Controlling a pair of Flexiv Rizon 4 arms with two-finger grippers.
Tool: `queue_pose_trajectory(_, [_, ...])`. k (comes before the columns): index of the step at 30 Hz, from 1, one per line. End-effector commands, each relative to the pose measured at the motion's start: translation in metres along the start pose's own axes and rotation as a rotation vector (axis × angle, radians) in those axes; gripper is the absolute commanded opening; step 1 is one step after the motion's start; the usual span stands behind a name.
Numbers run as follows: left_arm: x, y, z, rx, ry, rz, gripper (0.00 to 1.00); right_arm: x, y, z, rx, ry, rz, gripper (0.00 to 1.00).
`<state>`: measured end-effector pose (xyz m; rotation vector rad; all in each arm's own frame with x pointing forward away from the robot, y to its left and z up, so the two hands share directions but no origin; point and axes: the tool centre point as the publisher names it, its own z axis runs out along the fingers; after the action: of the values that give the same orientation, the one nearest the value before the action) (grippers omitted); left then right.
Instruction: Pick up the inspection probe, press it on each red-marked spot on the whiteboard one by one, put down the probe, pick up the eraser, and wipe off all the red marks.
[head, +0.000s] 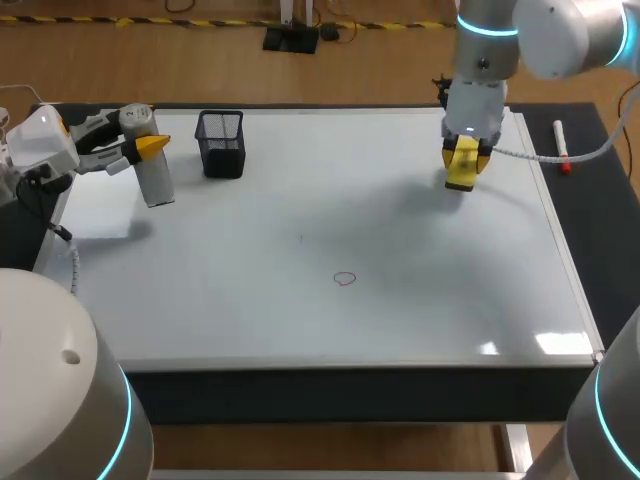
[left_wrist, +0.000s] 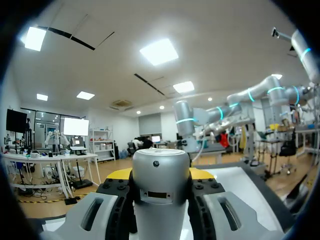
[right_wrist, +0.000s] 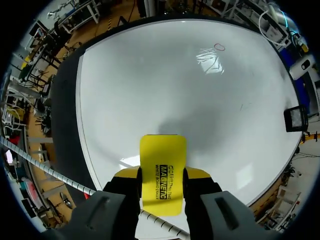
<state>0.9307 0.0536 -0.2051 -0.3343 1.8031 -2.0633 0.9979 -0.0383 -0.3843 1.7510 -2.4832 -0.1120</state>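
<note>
My right gripper (head: 463, 158) is clamped on the yellow eraser (head: 461, 174), one finger on each long side. It holds the eraser over the far right part of the whiteboard (head: 300, 330), close to the edge, and the pad is lifted clear of the surface. My left gripper (head: 150, 148) sits at the far left of the board with its fingers closed around the top of the inspection probe (head: 155, 180), a grey cylinder held upright just beside the black mesh pen cup (head: 221, 145). The left wrist view shows the cylinder seated between the finger pads. From the head view its foot looks to be hanging above the board, though I would not swear to it. I judge the eraser pickup done and the probing phase over or nearly so. The probe is not yet let go, so the put-down step looks unfinished. I can find only one red mark (head: 345, 279), a small ring near the middle of the board on the near side, well apart from the eraser. The wiping of that ring is what is left, so the right arm has to carry the eraser across toward the centre and near edge. A red-capped marker (head: 561, 146) lies off the board on the dark table to the right, untouched.
</note>
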Motion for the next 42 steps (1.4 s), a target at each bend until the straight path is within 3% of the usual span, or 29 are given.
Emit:
queue_pose_trajectory(1, [0.001, -0.001, 0.000, 0.000, -0.002, 0.000, 0.00, 0.000, -0.004, -0.002, -0.006, 0.006, -0.003, 0.00])
queue_pose_trajectory(23, [0.001, -0.001, 0.000, 0.000, -0.002, 0.000, 0.00, 0.000, -0.004, -0.002, -0.006, 0.006, -0.003, 0.00])
queue_pose_trajectory(26, [0.015, 0.000, 0.010, 0.005, 0.014, -0.009, 0.00, 0.000, -0.004, -0.002, -0.006, 0.006, -0.003, 0.00])
queue_pose_trajectory(28, [0.031, 0.000, 0.020, -0.040, 0.040, 0.015, 0.00, 0.000, -0.004, -0.002, -0.006, 0.006, -0.003, 0.00])
queue_pose_trajectory(35, [0.080, -0.005, 0.045, 0.041, 0.085, 0.000, 0.00, 0.000, -0.004, -0.002, -0.006, 0.006, -0.003, 0.00])
queue_pose_trajectory(42, [0.129, -0.001, 0.072, 0.044, 0.117, 0.003, 0.00, 0.000, -0.004, -0.002, -0.006, 0.006, -0.003, 0.00])
